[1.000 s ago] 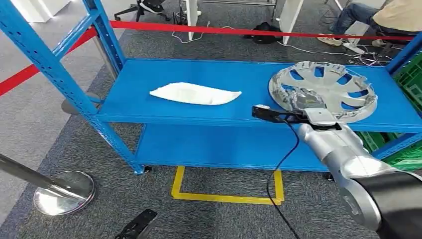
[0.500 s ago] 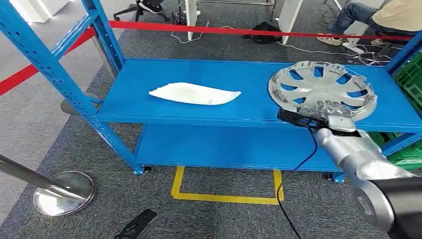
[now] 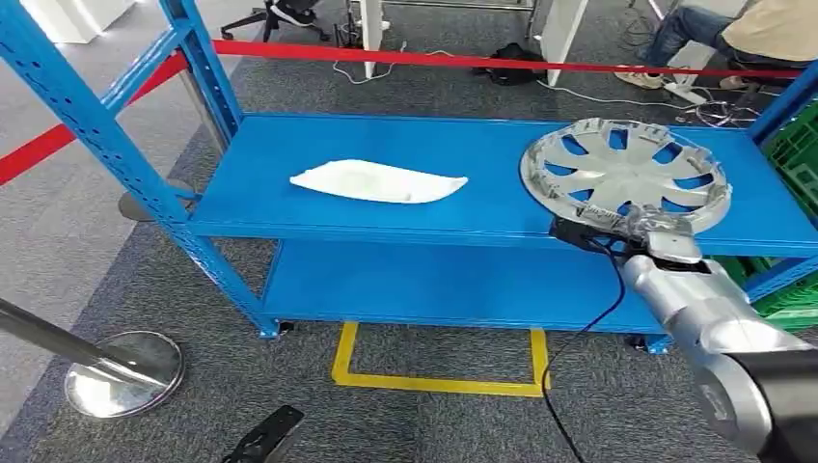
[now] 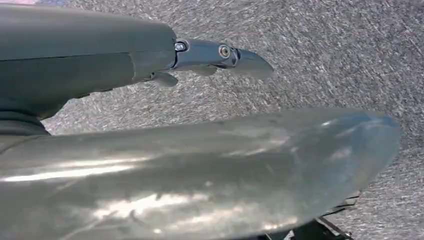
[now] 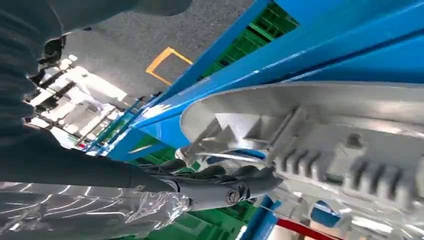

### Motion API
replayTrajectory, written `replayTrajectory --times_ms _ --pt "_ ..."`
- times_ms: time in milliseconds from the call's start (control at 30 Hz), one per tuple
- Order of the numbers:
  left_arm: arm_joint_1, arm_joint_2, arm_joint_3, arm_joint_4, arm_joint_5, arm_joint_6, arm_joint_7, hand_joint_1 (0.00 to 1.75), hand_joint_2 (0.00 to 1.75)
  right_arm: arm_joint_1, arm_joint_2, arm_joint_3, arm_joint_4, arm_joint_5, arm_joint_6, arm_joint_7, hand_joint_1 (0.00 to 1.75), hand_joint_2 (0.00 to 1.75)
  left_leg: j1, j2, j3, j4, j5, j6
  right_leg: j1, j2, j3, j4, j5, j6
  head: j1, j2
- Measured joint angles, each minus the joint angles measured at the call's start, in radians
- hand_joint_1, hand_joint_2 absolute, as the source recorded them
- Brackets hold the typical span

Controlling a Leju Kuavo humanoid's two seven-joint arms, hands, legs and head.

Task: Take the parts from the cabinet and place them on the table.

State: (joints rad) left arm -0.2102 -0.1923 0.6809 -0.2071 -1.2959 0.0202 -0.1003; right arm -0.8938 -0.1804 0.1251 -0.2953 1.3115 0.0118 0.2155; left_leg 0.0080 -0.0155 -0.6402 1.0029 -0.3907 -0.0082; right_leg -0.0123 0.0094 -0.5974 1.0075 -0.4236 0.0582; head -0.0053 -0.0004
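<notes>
Landmark: blue cabinet, two shelves, on grey carpet.

Silver wheel cover lies on the cabinet's upper shelf, at the shelf's right end, its near rim at the front edge of the shelf. White curved part lies on the same shelf, toward the middle — well apart from the wheel cover.

Right hand is at the front edge of the upper shelf, at the near rim of the wheel cover. In the right wrist view its dark fingers lie against the ribbed rim of the cover; whether they are actually clamped on it cannot be told from these frames. Part of the hand carries a clear plastic wrap.

Left hand — seen in the left wrist view over bare carpet, away from the cabinet; one dark finger sticks out straight with nothing in it. How far the rest is open cannot be told.

Red barrier tape runs behind the cabinet. Green crates stand just beside its right end. Yellow floor marking lies in front of the lower shelf
</notes>
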Motion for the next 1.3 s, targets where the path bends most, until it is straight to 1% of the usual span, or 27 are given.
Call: replayTrajectory --times_ms 167,200,233,433,933,1300 --pt "-0.001 0.003 0.000 0.000 0.000 0.002 0.000 0.00 0.00 0.009 0.000 -0.017 0.003 -0.002 0.020 0.000 0.00 1.75 0.000 0.000 0.000 0.000 0.000 0.000 0.000 0.000 0.000 0.000 0.000 0.000 0.000 0.000" --pt "-0.001 0.004 0.000 0.000 0.001 0.002 0.000 0.00 0.00 0.009 0.000 -0.019 0.003 0.000 0.018 -0.002 0.16 1.75 0.000 0.000 0.000 0.000 0.000 0.000 0.000 0.000 0.000 0.000 0.000 0.000 0.000 0.000" --pt "-0.001 0.005 0.000 0.000 0.001 0.003 0.000 0.00 0.00 0.010 0.000 -0.022 0.003 0.001 0.014 -0.005 1.75 1.75 0.000 0.000 0.000 0.000 0.000 0.000 0.000 0.000 0.000 0.000 0.000 0.000 0.000 0.000" --pt "0.000 0.008 0.000 0.000 0.005 0.005 0.000 0.00 0.00 0.016 0.000 -0.024 0.003 0.014 -0.024 -0.028 1.75 1.75 0.000 0.000 0.000 0.000 0.000 0.000 0.000 0.000 0.000 0.000 0.000 0.000 0.000 0.000" --pt "0.000 0.008 0.000 0.000 0.006 0.008 0.000 0.00 0.00 0.007 0.000 -0.042 0.003 0.022 -0.044 -0.055 1.75 1.75 0.000 0.000 0.002 0.000 0.000 0.000 0.000 0.000 0.002 0.000 0.000 0.000 0.000 0.000" --pt "0.000 0.008 0.000 0.000 0.006 0.008 0.000 0.00 0.00 0.008 0.000 -0.048 0.003 0.023 -0.053 -0.059 1.75 1.75 0.000 0.000 0.002 0.000 0.000 0.000 0.000 0.000 0.002 0.000 0.000 0.000 0.000 0.000"
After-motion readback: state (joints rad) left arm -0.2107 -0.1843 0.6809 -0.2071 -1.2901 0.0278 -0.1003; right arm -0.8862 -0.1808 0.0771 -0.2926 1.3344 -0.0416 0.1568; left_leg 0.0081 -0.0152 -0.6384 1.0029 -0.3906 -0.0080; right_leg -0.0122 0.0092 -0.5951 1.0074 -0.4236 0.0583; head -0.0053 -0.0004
